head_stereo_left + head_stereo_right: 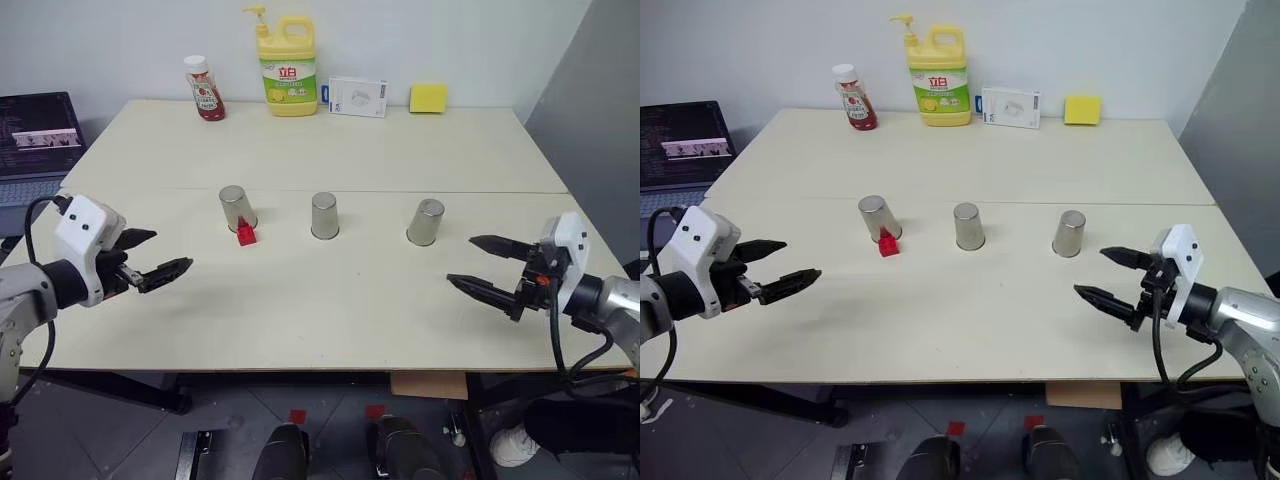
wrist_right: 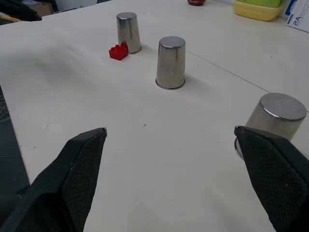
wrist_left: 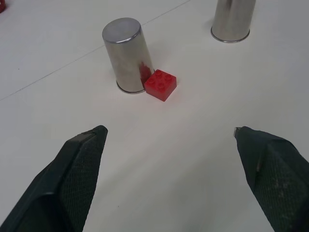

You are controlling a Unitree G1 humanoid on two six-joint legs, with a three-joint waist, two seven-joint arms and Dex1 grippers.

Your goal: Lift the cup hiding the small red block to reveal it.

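Observation:
Three silvery metal cups stand upside down in a row across the table: the left cup (image 1: 237,207), the middle cup (image 1: 324,215) and the right cup (image 1: 426,221). The small red block (image 1: 246,235) lies uncovered on the table, touching the near side of the left cup's base; the left wrist view shows this block (image 3: 160,84) against that cup (image 3: 126,55). My left gripper (image 1: 172,250) hovers open, to the left of the cups and nearer to me. On the other side, my right gripper (image 1: 461,260) is open too, close to the right cup and holding nothing.
Along the table's far edge stand a ketchup bottle (image 1: 204,88), a yellow detergent bottle (image 1: 287,65), a white box (image 1: 357,96) and a yellow sponge (image 1: 428,97). A laptop (image 1: 35,140) sits off the table's left side. Bare tabletop (image 1: 320,310) lies between the cups and the near edge.

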